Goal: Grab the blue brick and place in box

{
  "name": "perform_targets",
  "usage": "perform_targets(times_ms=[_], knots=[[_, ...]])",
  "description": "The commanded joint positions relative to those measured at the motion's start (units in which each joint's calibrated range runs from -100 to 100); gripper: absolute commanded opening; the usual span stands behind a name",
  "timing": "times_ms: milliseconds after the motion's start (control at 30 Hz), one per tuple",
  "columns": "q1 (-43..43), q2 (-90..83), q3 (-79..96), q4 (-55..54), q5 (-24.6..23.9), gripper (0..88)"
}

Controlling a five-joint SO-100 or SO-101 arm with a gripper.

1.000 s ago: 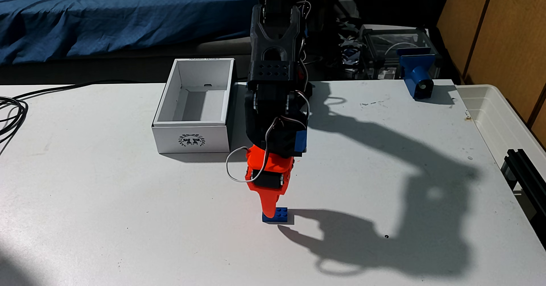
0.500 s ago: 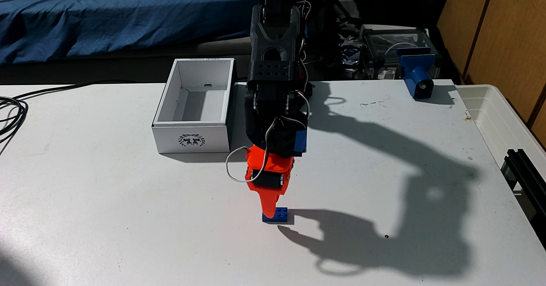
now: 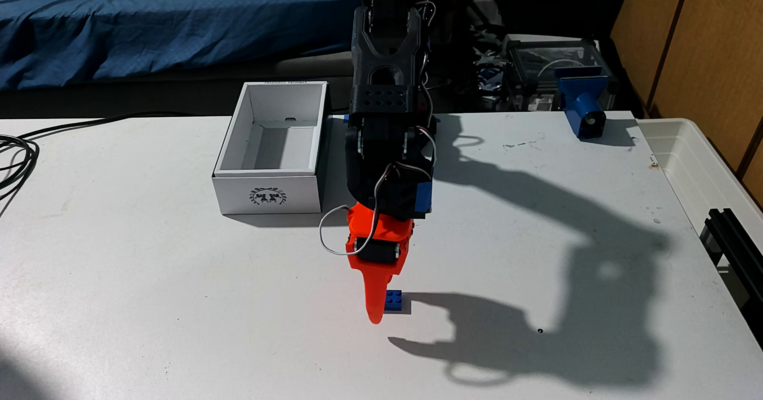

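The orange tool point(image 3: 377, 315) is seen in the fixed view pointing straight down over the middle of the counter point(image 3: 165, 301), somewhat toward its near edge; one orange finger point(image 3: 375, 296) is visible, its tip reaching down to the counter surface or very close to it, directly in front of the left part of the blue brick point(image 3: 395, 301); the second finger is hidden behind the first, so how far the tool is parted, and whether anything is gripped, cannot be told; the shadow thrown to the right shows two curved prongs with a gap between them. The blue brick is lying flat on the counter, studs up, its right half showing past the finger; whether it is touched by the finger cannot be told. The box point(image 3: 268, 195) is standing at the far edge of the counter, left of the black arm point(image 3: 384, 144) and well apart from the brick; its open top is turned upward and its dark emblem faces the near edge. A blue printed block point(image 3: 582, 107) is set at the far right corner; black cables point(image 3: 16, 156) are lying at the left edge.
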Motion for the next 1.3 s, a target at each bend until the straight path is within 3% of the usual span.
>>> perform_targets(times_ms=[0, 567, 1267], knots=[[-1.1, -0.2, -0.5, -0.4, 0.3, 23.6], [-3.7, -0.1, 5.6, -4.7, 2.8, 23.4], [-0.8, -0.1, 5.7, -4.3, 4.8, 24.1]])
